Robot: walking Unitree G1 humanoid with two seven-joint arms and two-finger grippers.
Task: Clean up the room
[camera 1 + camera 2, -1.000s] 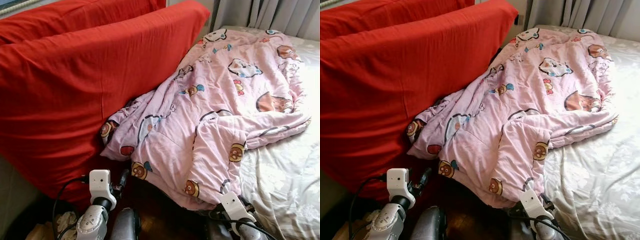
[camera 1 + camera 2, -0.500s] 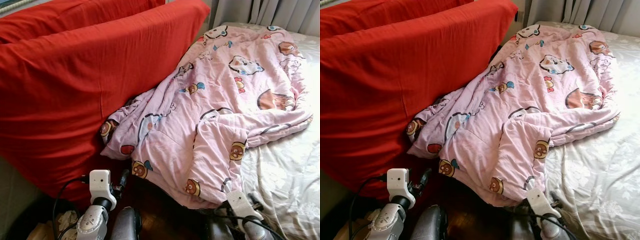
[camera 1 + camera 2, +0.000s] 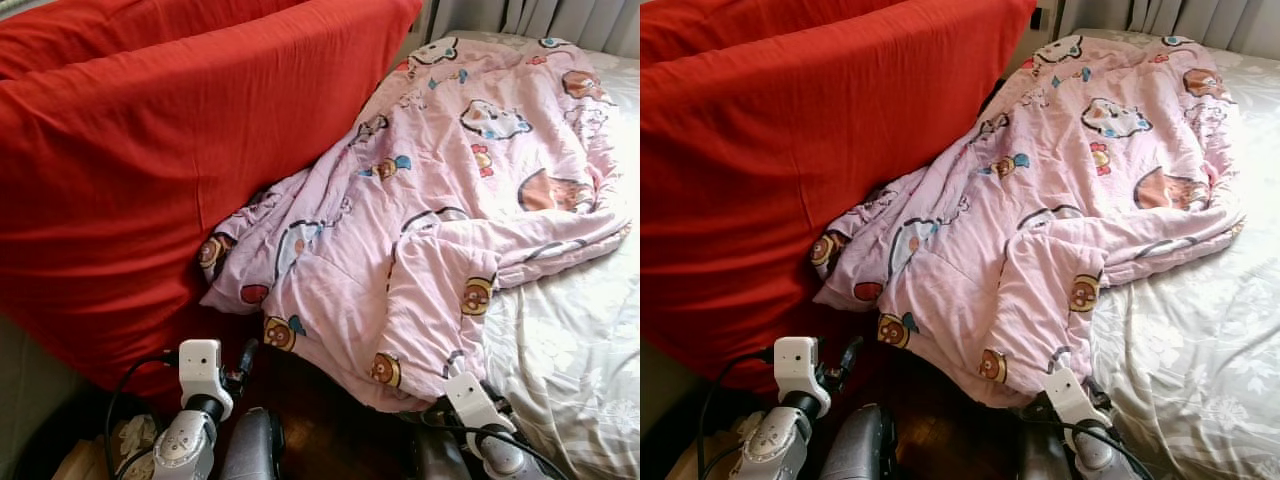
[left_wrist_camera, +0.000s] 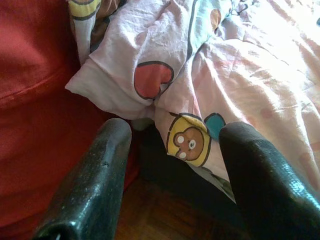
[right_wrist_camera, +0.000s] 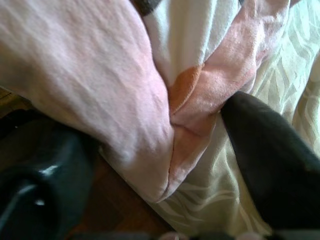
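Both grippers, left (image 4: 172, 175) and right (image 5: 160, 165), hung released below the pink quilt (image 3: 450, 190). A shallow pinch of its overhanging edge might slip, dropping it floorward.

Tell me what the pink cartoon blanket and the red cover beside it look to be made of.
Pink cartoon-print blanket: soft matte woven cloth, probably cotton, lightly padded; it crumples in puffy folds. Red cover: matte woven fabric, stretched smooth with fine creases.
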